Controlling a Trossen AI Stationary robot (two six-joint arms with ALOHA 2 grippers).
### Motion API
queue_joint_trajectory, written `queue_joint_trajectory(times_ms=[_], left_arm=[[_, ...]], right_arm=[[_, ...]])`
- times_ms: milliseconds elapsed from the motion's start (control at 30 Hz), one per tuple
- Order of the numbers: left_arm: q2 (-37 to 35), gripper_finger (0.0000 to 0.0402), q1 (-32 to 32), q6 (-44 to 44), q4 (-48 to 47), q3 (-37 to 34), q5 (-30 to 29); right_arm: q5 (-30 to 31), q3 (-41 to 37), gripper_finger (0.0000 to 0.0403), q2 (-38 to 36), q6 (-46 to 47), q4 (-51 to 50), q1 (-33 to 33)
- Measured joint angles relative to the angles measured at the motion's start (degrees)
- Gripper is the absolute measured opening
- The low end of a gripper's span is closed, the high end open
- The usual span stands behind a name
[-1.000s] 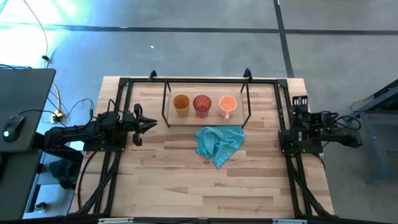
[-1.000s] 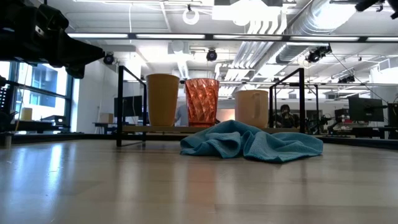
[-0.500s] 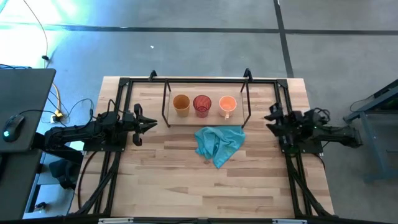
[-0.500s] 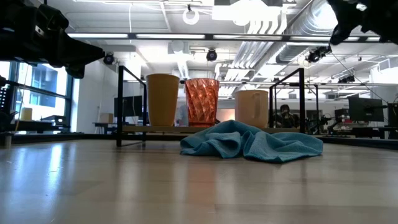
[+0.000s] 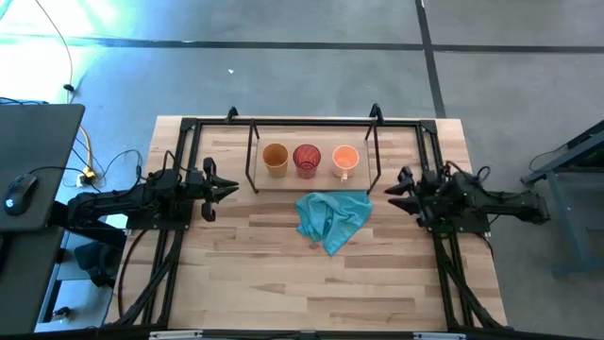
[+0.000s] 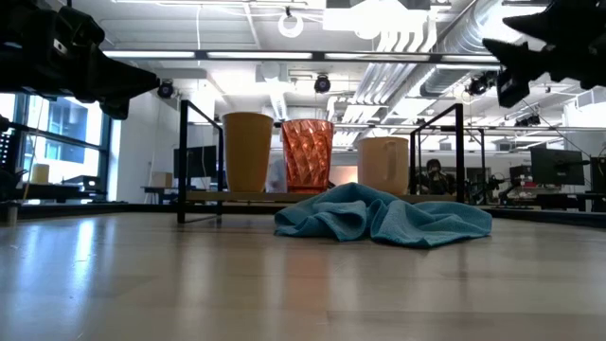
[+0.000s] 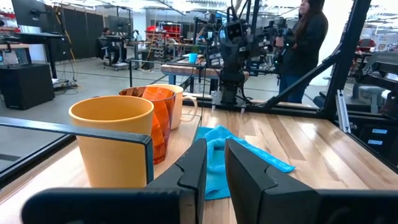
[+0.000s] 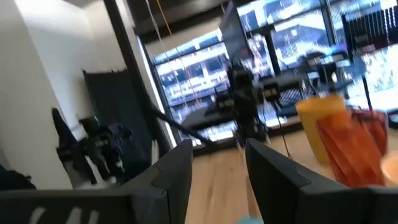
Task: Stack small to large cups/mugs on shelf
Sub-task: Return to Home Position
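Three cups stand upright in a row on the shelf's wooden board (image 5: 319, 181): the amber-brown cup (image 5: 275, 158), the red ribbed cup (image 5: 307, 160) and the light orange mug (image 5: 345, 159) with its handle toward the near edge. My left gripper (image 5: 234, 189) is shut and hovers level at the shelf's left end, pointing past the front of the amber-brown cup (image 7: 112, 140). To the right of the shelf, my right gripper (image 5: 394, 189) is open and in the air, pointing toward the cups. Neither gripper touches anything.
A crumpled teal cloth (image 5: 330, 219) lies on the table just in front of the shelf, below the red cup and the mug. The shelf's thin black frame (image 6: 182, 156) rises at both ends. Black rails (image 5: 179, 161) run along the table's sides. People stand beyond the table.
My right arm has swung from the table's right edge toward the shelf, its gripper turning to face the cups and dropping into the low view. The left arm, the cups and the cloth have stayed still.
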Motion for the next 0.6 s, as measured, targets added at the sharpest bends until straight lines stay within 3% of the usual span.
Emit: queue_joint_trajectory(times_ms=[267,600], left_arm=[[0.0,0.0046,0.0,0.0,0.0,0.0,0.0],[0.0,0.0046,0.0,0.0,0.0,0.0,0.0]], right_arm=[[4.9,0.0,0.0140,0.0,-4.9,-9.2,0.0],[6.3,0.0,0.0140,0.2,-12.2,-11.5,0.0]])
